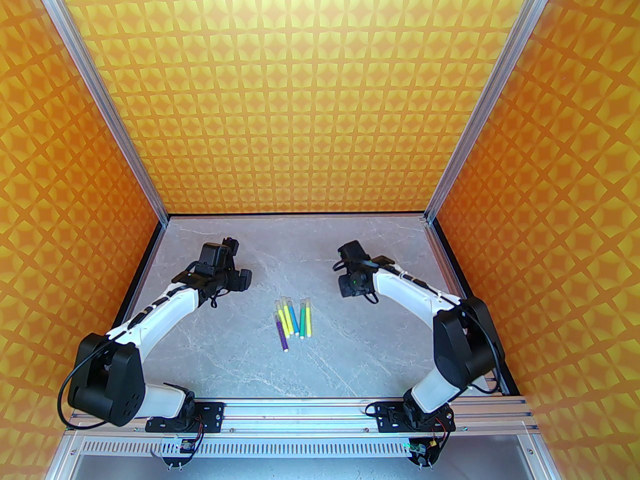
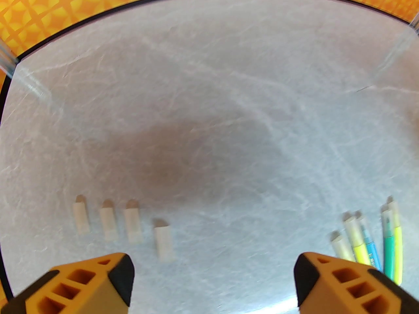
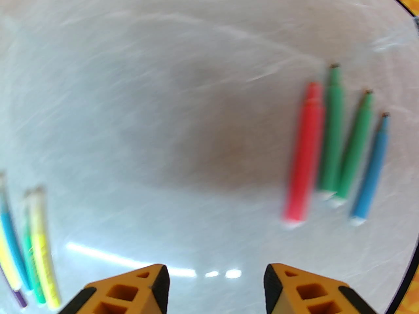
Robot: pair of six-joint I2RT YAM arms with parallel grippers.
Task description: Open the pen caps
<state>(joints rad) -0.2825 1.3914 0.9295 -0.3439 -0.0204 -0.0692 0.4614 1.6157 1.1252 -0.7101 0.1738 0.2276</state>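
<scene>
1. Four loose pen caps (image 2: pixel 133 222), pale and translucent, side by side in a short row on the counter (image 2: pixel 209 110), toward its left edge. Each apart from the next, the rightmost set a little nearer the camera than the other three.
2. Further caps seated on the capped pens (image 1: pixel 294 320), a tight cluster in the middle of the counter, somewhat toward the near edge. Purple, yellow, blue and green barrels, capped ends toward the far edge, the purple barrel reaching closest to the near edge.
3. Four uncapped pens (image 3: pixel 334 132) toward the right edge: one red, two green, one blue, lying close alongside each other. Tips pointing away from the right wrist camera, white end plugs toward it, all somewhat blurred.
4. Left tool (image 2: pixel 212 273): jaws spread wide, nothing between them. Held over the counter just short of the loose caps, with the cluster off to its right.
5. Right tool (image 3: pixel 216 286): jaws parted less widely, likewise holding nothing. Over bare counter, between the cluster on its left and the uncapped pens on its right.
6. Both arms (image 1: pixel 165 308) reaching in from the near edge, one on either side of the cluster.
</scene>
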